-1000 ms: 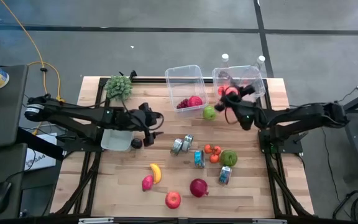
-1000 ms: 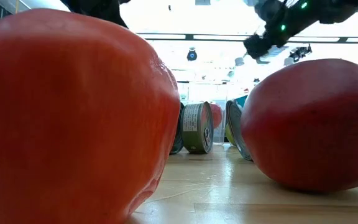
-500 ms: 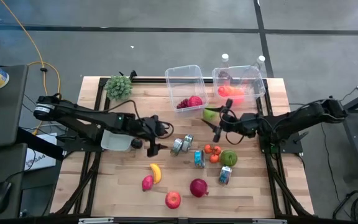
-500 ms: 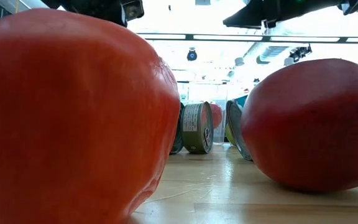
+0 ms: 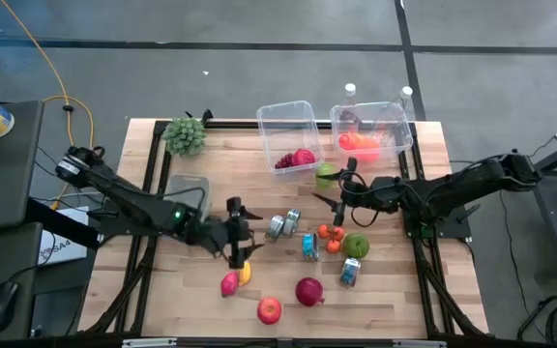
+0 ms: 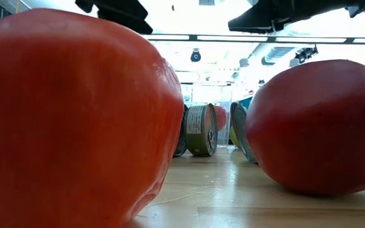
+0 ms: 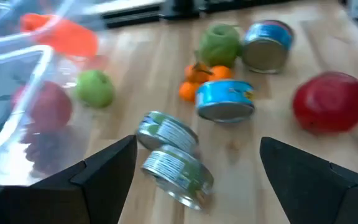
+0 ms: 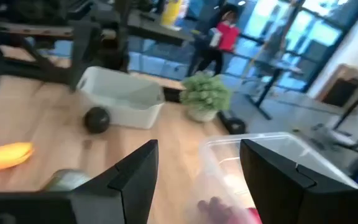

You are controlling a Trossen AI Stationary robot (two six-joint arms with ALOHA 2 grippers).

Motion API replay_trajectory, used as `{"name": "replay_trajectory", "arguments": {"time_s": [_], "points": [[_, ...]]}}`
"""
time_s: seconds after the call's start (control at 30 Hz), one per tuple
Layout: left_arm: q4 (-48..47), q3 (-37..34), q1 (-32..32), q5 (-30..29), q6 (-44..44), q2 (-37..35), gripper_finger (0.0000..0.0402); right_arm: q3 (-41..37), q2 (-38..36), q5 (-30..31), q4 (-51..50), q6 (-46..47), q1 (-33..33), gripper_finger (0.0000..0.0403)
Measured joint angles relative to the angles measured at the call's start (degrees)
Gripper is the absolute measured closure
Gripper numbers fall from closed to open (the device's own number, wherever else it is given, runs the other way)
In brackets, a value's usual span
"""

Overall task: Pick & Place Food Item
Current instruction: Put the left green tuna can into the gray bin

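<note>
Loose food lies on the wooden table: a banana, a pink fruit, a red apple, a dark red fruit, small oranges and a green apple. My left gripper hangs open just beyond the banana, looking toward the cans. My right gripper is open between the green apple and the oranges, above the table. Its wrist view shows the banana at the left edge. Neither gripper holds anything.
Two clear bins stand at the far edge with red and orange food inside. A white tub, a dark ball and a green plant are on the left. Several cans lie mid-table.
My left gripper has swung from beside the white tub toward the near edge and the right, ending over the banana. My right gripper has drawn back from the right clear bin toward the table's middle, leaving an orange-red item in that bin.
</note>
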Motion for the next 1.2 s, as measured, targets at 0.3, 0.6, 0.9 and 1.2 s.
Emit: {"name": "replay_trajectory", "arguments": {"time_s": [0.3, 0.6, 0.9, 1.2], "points": [[1.7, 0.9, -3.1, -7.5, -6.8, 9.2, 0.0073, 0.0, 0.0, -10.3, -4.2, 2.8, 2.2, 0.0188], [2.3, 0.9, -3.7, -18.8, -20.5, 15.7, 0.0073, 0.0, 0.0, -17.1, -5.2, 2.6, 7.3, 0.0188], [9.6, 0.9, -3.8, -21.2, -24.2, 21.9, 0.0073, 0.0, 0.0, -17.1, -6.3, 2.6, 10.2, 0.0188], [12.3, 0.8, -2.4, -19.9, -25.7, 22.1, 0.0073, 0.0, 0.0, -17.0, -5.9, 2.5, 11.6, 0.0188]]}}
